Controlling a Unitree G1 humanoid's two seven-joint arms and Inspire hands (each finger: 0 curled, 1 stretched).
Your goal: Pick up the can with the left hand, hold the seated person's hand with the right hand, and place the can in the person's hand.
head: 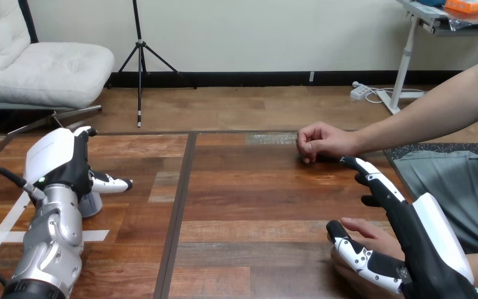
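Observation:
A light-coloured can (91,204) stands on the table at the left, mostly hidden behind my left hand (62,159). That hand's thumb (109,184) reaches straight out to the right over the can, and its fingers point away from me, so the hand is open. At the lower right my right hand (420,240) is open, fingers straight, held over the person's hand (366,232). My right thumb (353,254) is held above that hand, not resting on it; I see no grip round it.
The person's other hand (320,142) rests as a loose fist on the table at the far right, its forearm running off the right side. White tape marks (12,235) lie on the wooden table (249,199) near my left forearm.

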